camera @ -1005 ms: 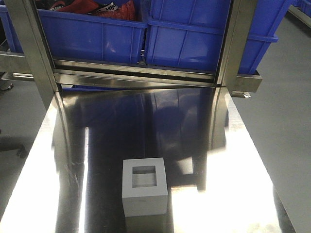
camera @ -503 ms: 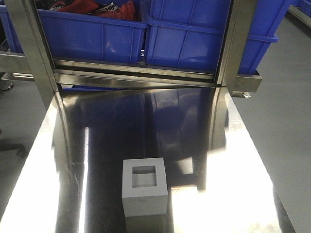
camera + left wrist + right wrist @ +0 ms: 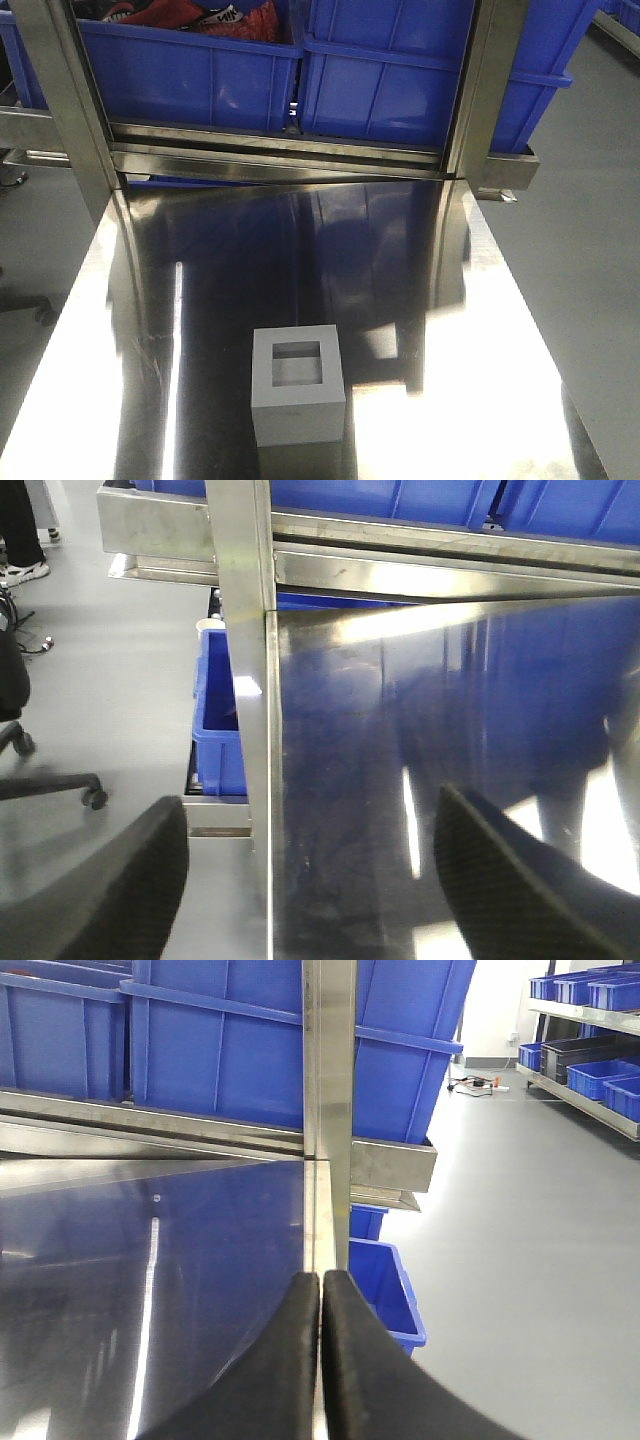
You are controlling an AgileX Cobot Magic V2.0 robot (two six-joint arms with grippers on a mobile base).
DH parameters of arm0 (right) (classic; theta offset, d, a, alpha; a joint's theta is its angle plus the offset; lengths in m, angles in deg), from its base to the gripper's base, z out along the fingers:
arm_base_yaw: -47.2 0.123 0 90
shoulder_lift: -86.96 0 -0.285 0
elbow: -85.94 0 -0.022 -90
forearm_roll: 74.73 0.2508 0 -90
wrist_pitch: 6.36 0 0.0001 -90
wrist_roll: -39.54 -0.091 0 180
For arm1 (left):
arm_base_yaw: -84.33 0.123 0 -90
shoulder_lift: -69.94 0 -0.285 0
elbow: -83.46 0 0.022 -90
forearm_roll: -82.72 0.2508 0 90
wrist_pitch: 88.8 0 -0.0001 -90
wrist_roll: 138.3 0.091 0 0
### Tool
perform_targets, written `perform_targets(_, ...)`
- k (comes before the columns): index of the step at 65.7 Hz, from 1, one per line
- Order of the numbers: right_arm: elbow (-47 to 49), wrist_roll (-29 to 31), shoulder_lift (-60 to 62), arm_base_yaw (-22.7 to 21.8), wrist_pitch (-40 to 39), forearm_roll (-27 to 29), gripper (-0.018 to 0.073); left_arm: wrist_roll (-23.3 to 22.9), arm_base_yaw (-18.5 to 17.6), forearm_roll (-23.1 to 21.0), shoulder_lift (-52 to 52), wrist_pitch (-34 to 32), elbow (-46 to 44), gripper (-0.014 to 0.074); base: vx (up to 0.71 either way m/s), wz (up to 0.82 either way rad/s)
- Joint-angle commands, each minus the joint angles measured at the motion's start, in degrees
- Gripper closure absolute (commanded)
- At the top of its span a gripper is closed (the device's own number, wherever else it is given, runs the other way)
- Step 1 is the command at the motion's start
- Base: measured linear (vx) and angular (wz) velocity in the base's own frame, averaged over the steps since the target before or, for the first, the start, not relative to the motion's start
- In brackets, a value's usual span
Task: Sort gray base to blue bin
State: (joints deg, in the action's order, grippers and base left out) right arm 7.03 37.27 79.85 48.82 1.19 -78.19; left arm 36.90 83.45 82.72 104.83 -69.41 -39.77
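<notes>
The gray base [image 3: 298, 385] stands on the shiny steel table [image 3: 480, 330] near its front edge, square recess facing up, with nothing touching it. Two deep blue bins sit side by side on the rack behind the table: the left one [image 3: 190, 70] holds red and black items, while the inside of the right one [image 3: 400, 80] is hidden. My left gripper [image 3: 310, 880] is open over the table's left edge, empty. My right gripper [image 3: 321, 1360] is shut over the right edge, with nothing between its fingers. Neither gripper shows in the front view.
Steel frame posts [image 3: 60, 100] [image 3: 490, 90] rise at the table's back corners. Smaller blue bins sit on the floor below the left side [image 3: 215, 740] and right side [image 3: 385, 1280]. A chair caster [image 3: 90, 798] is on the floor at left.
</notes>
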Motion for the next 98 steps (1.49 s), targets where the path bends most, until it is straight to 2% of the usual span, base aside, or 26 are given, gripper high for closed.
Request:
perform_targets(1, -0.9, 0.4, 0.7, -0.2, -4.3, -0.4, 0.0568, -0.3, -0.4, -3.3, 0.7, -4.3, -2.0, 0.0090, 0.00, 0.00)
perform_targets(10, -0.9, 0.4, 0.7, -0.2, -4.3, -0.4, 0.0568, 0.1, -0.5, -6.8, 1.0, -5.3, -3.0, 0.0093, 0.00, 0.00)
perform_targets(19, -0.9, 0.4, 0.7, -0.2, -4.3, -0.4, 0.0568, 3.9, -1.1, -11.6, 5.4, -0.4, -9.0, 0.0094, 0.00, 0.00)
perform_targets(23, -0.9, 0.4, 0.7, -0.2, -4.3, -0.4, 0.0568, 7.4, -2.0, -15.5, 8.5, 2.9, -12.1, 0.0094, 0.00, 0.00)
perform_targets(28, -0.9, 0.4, 0.7, -0.2, -4.3, -0.4, 0.0568, 13.7, -3.6, -22.7, 12.8, 6.4, -16.9, 0.0094, 0.00, 0.00)
perform_targets(35, -0.9, 0.4, 0.7, -0.2, -4.3, -0.4, 0.0568, 19.4, -5.7, -33.1, 18.2, 8.6, -20.9, 0.0094, 0.00, 0.00)
perform_targets(40, -0.9, 0.4, 0.7, -0.2, -4.3, -0.4, 0.0568, 23.3, -7.7, -38.2, 21.9, 9.3, -22.9, 0.0094, 0.00, 0.00)
perform_targets(45, -0.9, 0.4, 0.7, -0.2, -4.3, -0.4, 0.0568, 26.0, -10.2, -40.7, 25.5, 9.4, -24.3, 0.0094, 0.00, 0.00)
perform_targets(63, -0.9, 0.4, 0.7, -0.2, -4.3, -0.4, 0.0568, 26.8, -20.9, -40.6, 37.8, 6.4, -28.3, 0.0094, 0.00, 0.00)
perform_targets(74, -0.9, 0.4, 0.7, -0.2, -4.3, -0.4, 0.0568, 26.1, -26.1, -40.6, 44.1, 4.2, -30.2, 0.0094, 0.00, 0.00)
perform_targets(83, -0.9, 0.4, 0.7, -0.2, -4.3, -0.4, 0.0568, 22.5, -28.9, -39.2, 48.8, 3.3, -32.0, 0.0094, 0.00, 0.00)
perform_targets(89, -0.9, 0.4, 0.7, -0.2, -4.3, -0.4, 0.0568, 18.3, -30.1, -35.1, 51.5, 3.0, -33.2, 0.0094, 0.00, 0.00)
perform_targets(98, -0.9, 0.4, 0.7, -0.2, -4.3, -0.4, 0.0568, 8.5, -31.1, -27.5, 54.5, 3.1, -34.6, 0.0094, 0.00, 0.00)
